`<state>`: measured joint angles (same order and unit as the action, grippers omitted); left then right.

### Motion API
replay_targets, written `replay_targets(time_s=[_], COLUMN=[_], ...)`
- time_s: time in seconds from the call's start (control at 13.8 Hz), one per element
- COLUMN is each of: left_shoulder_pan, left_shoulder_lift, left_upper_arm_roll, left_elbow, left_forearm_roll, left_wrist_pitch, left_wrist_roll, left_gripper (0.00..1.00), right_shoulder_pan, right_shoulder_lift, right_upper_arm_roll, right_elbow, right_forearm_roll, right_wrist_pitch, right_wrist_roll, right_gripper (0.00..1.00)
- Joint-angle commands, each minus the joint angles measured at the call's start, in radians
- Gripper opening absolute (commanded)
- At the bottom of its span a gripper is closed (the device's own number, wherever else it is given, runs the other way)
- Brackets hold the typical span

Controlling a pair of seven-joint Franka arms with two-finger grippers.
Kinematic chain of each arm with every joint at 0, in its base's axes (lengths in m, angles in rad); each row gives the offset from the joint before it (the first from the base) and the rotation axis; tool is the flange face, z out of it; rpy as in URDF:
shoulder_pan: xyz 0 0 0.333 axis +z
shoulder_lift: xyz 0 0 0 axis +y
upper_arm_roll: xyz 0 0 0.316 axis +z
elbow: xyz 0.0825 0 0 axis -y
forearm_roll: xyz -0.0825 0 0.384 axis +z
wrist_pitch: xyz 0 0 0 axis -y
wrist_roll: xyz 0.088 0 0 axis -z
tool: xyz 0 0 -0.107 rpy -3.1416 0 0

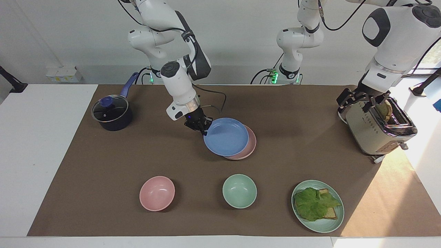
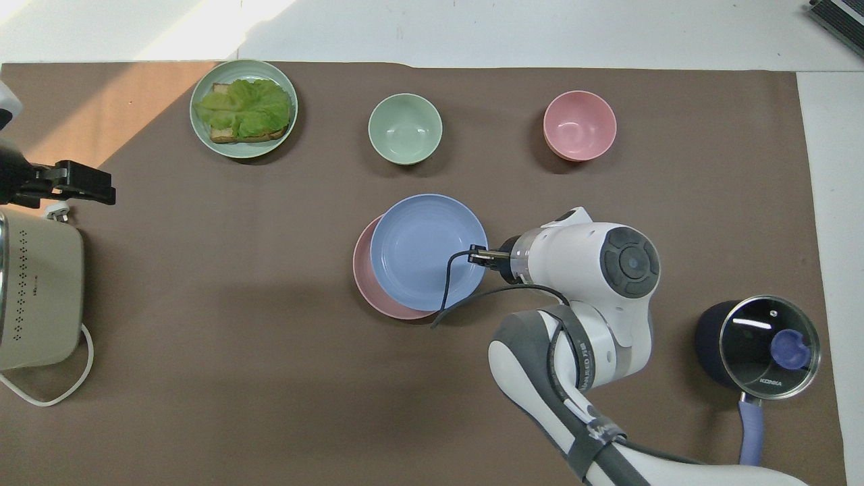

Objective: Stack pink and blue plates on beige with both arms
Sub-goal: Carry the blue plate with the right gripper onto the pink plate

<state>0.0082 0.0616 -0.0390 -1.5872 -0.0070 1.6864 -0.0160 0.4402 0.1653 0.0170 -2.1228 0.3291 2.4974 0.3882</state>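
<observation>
You are looking at a white table point(image 1: 41, 155) set against a plain white wall, with a brown mat point(image 1: 103, 172) covering most of its top and sunlight falling on the mat's corner at the left arm's end. The only writing you can read is KONKA, on the glass lid point(image 2: 769, 337) of the dark pot point(image 1: 112, 115). Take the facing view as your dial, with the pink plate point(image 1: 252, 143) at mid-mat as its centre. The pot is at nine o'clock, the toaster point(image 1: 379, 131) at three, the pink bowl point(image 1: 157, 193) at eight, the green bowl point(image 1: 239, 190) at six, and the green plate point(image 1: 327, 227) with toast and lettuce at four. The right gripper point(image 1: 204, 130) pinches the rim of the blue plate point(image 1: 225, 137) at about nine o'clock on that plate. It holds the blue plate tilted over the pink one, covering most of it. You cannot tell whether the two plates touch. The left gripper point(image 1: 358, 103) waits over the toaster's top with its fingers spread, holding nothing.
</observation>
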Motion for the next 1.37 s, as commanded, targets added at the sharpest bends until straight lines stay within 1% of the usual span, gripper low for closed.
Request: replay_targets(time_s=[0.0,0.22,0.43,0.51,0.72,0.79,0.87,0.94,1.01,1.08,1.23,1.3], left_shoulder_pan=[-0.002,-0.002,-0.002,-0.002,-0.002,-0.002,-0.002,-0.011,-0.016,-0.016,-0.016,-0.016], left_shoulder_lift=[-0.005,-0.005,-0.005,-0.005,-0.005,-0.006,-0.009,-0.011,-0.012,-0.014,-0.02,-0.022], left_upper_arm_roll=[0.002,0.002,0.002,0.002,0.002,0.002,0.001,0.002,0.002,0.002,0.002,0.002], left_elbow=[-0.001,-0.001,-0.001,-0.001,-0.002,-0.002,-0.004,-0.004,-0.01,-0.013,-0.022,-0.025], left_forearm_roll=[-0.008,-0.008,-0.008,-0.008,-0.01,-0.01,-0.01,-0.01,-0.01,-0.01,-0.01,-0.01], left_wrist_pitch=[-0.016,-0.019,-0.019,-0.016,-0.019,-0.019,-0.019,-0.019,-0.019,-0.016,-0.016,-0.019], left_wrist_roll=[0.004,0.002,0.001,-0.001,-0.01,-0.01,-0.012,-0.018,-0.025,-0.025,-0.027,-0.027], left_gripper=[1.0,1.0,1.0,1.0,1.0,1.0,1.0,1.0,1.0,1.0,1.0,1.0], right_shoulder_pan=[0.044,0.06,0.057,0.052,0.049,0.049,0.048,0.046,0.046,0.045,0.043,0.031], right_shoulder_lift=[0.033,0.056,0.069,0.076,0.076,0.077,0.077,0.077,0.077,0.076,0.05,0.025], right_upper_arm_roll=[-0.002,-0.002,-0.003,-0.003,-0.003,-0.003,-0.003,-0.003,-0.005,-0.008,-0.022,-0.028], right_elbow=[0.012,0.012,0.021,0.02,0.015,0.018,0.02,0.021,0.027,0.041,0.052,0.067], right_forearm_roll=[-0.016,-0.028,-0.031,-0.031,-0.039,-0.039,-0.039,-0.041,-0.041,-0.041,-0.042,-0.044], right_wrist_pitch=[0.024,0.066,0.083,0.11,0.112,0.113,0.112,0.113,0.112,0.101,0.063,0.02], right_wrist_roll=[0.038,0.041,0.041,0.038,0.035,0.035,0.035,0.037,0.037,0.037,0.037,0.037], right_gripper=[0.0,0.0,0.0,0.0,0.0,0.06,0.25,0.69,0.92,1.0,1.0,1.0])
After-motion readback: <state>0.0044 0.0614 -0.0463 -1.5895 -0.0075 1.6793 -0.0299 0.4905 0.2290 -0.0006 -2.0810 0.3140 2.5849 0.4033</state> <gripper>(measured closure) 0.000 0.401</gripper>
